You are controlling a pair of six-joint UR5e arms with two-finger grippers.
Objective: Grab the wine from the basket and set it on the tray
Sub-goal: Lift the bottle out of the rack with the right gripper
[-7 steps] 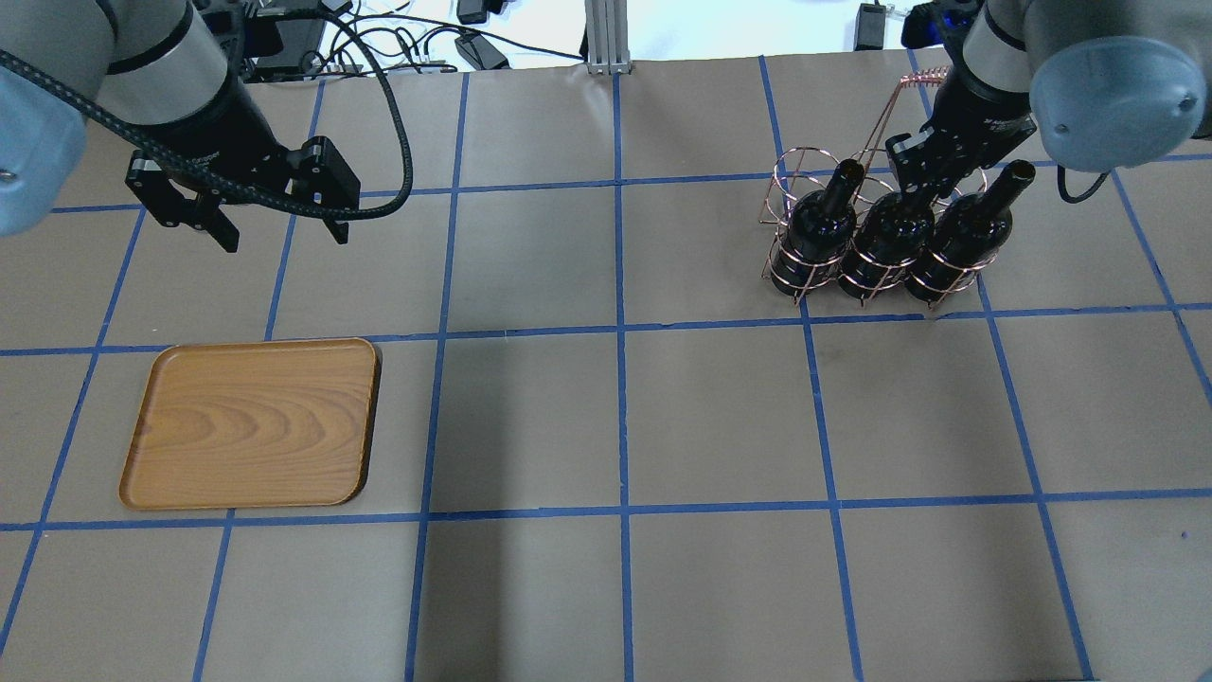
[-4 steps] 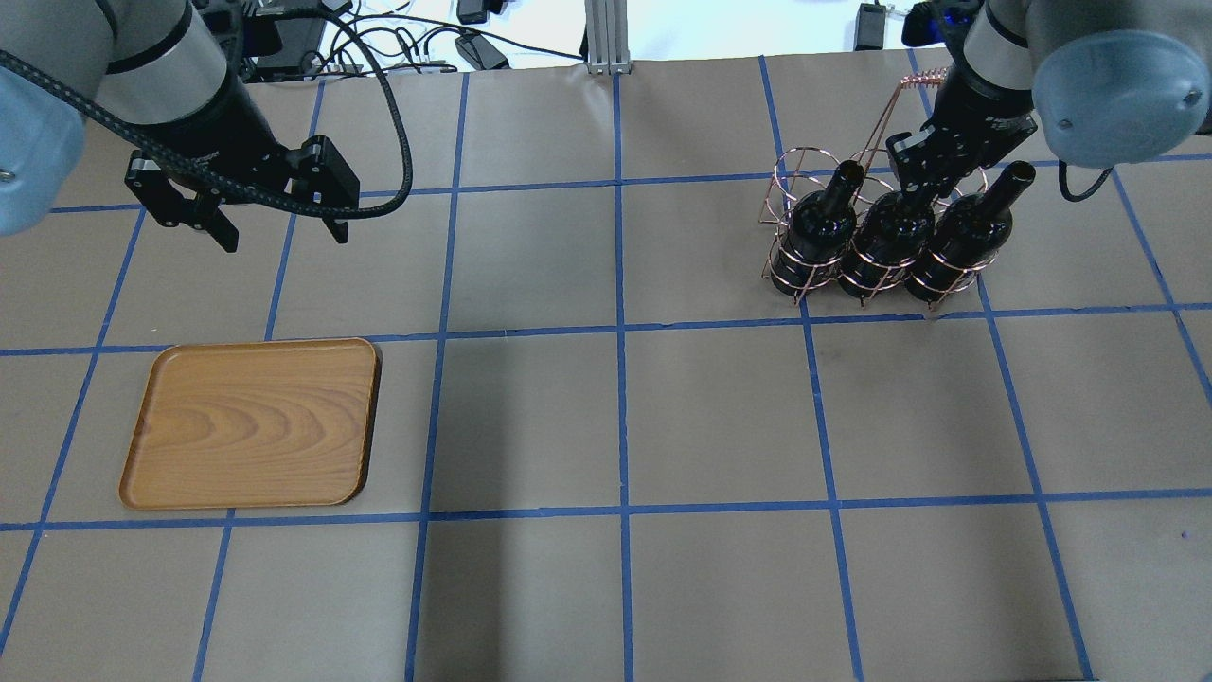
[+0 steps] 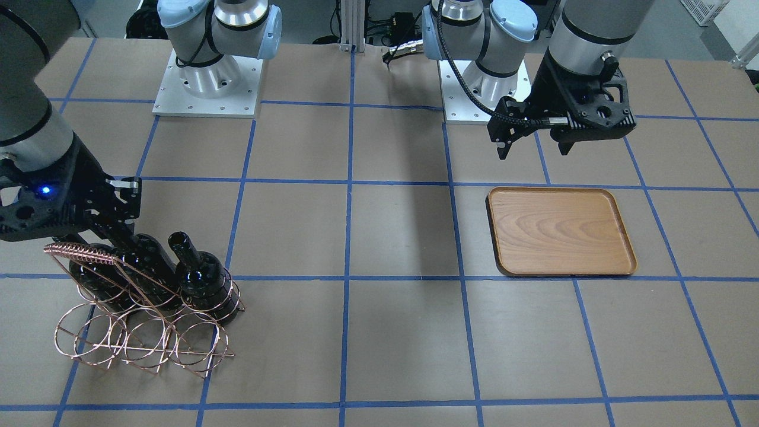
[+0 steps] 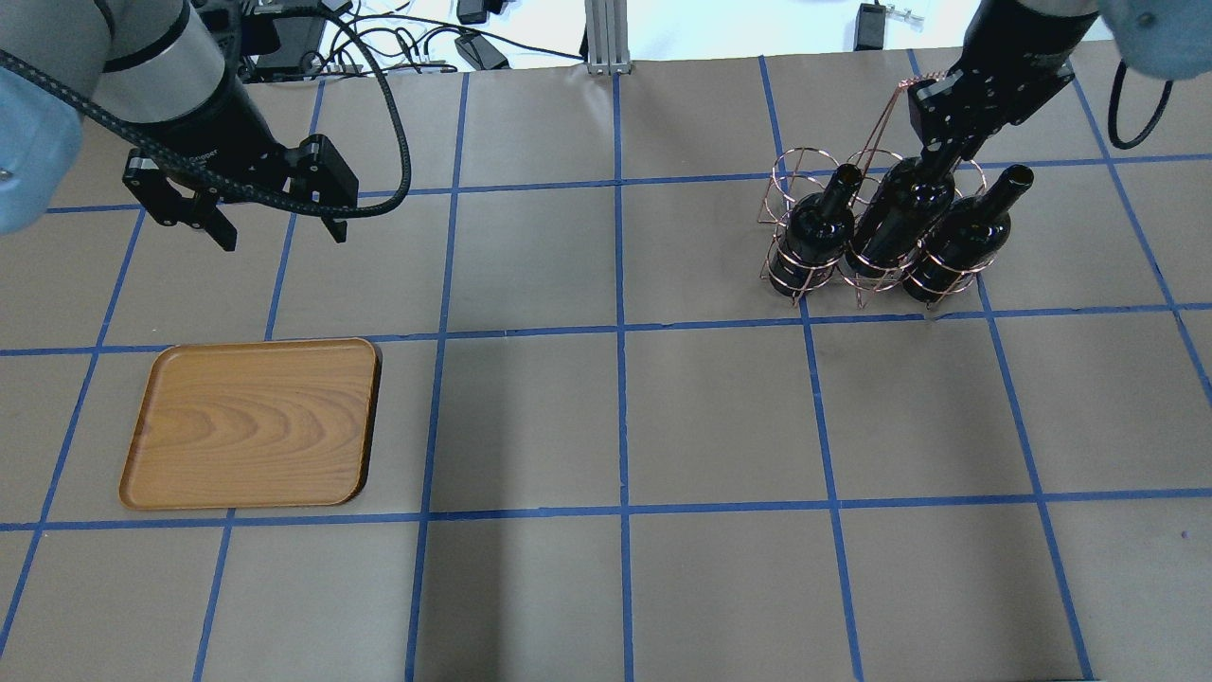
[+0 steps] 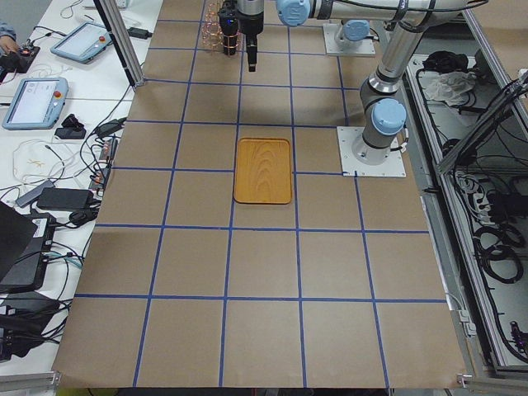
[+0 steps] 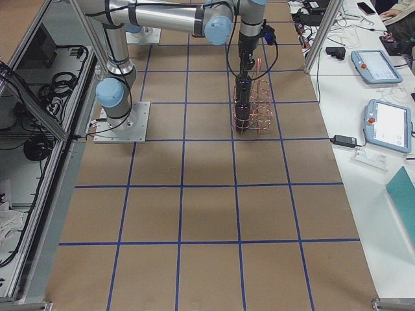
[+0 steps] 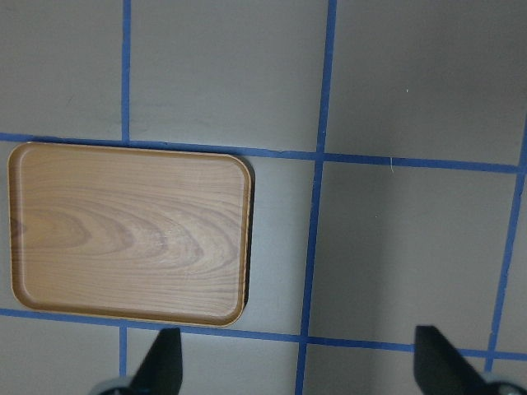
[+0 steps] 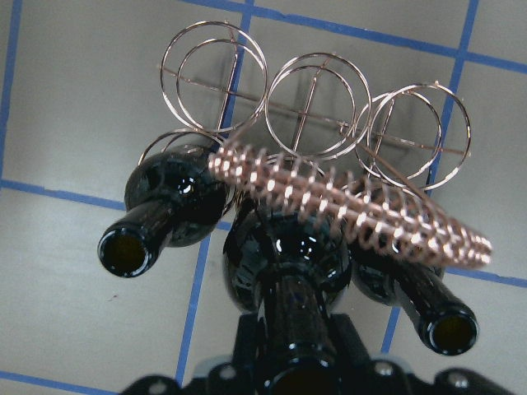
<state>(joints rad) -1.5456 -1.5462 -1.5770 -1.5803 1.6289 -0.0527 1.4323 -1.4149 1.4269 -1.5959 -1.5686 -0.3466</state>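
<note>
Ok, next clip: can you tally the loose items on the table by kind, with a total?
Wine bottles: 3 (left bottle, middle bottle gripped at the neck by the right claw, right bottle)
Wire basket: 1
Wooden tray: 1
Total: 5

Table (blue-gridded): tray, basket

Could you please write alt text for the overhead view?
The right gripper holds the middle bottle of three by its neck in a copper wire basket at far right. The left gripper hangs open beyond a bare wooden tray at near left.
</note>
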